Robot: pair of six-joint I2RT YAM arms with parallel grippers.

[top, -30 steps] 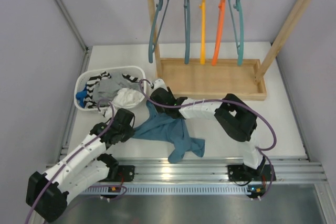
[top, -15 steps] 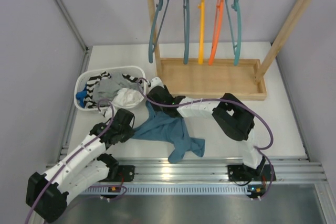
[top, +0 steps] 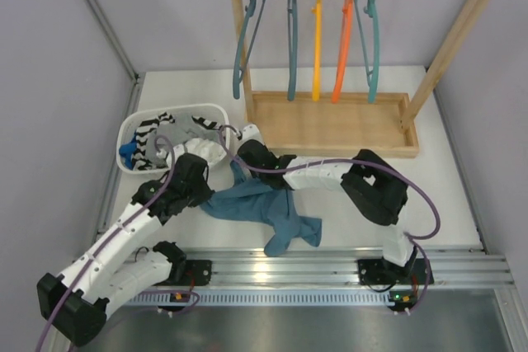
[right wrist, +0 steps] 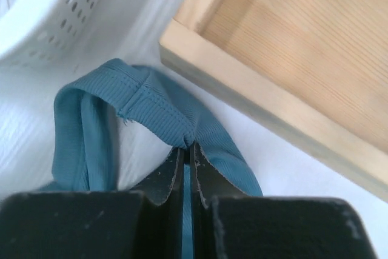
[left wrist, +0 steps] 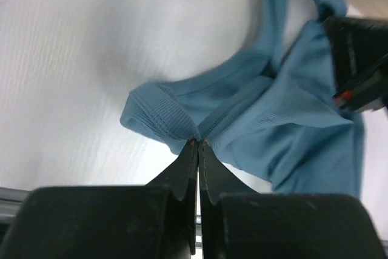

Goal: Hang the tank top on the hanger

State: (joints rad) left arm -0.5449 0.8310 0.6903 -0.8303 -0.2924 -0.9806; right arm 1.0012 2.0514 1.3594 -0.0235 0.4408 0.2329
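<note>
No text, label, brand or number you can read in any view. Checked the tank top, the white basket and the wooden rack: you get plain, unmarked surfaces only.

The overhead camera sits high above and behind the arm bases. It tilts down toward 12 o'clock and takes in the whole table, with the wooden rack at 12 and the basket at 10. The left wrist camera hangs very near the cloth, looking along the left gripper at the tank top; the right arm shows at its 3 o'clock edge. The right wrist camera, equally close, looks past the right gripper, with the basket at 10 and the wooden rack at 2. All three views share the tank top.
</note>
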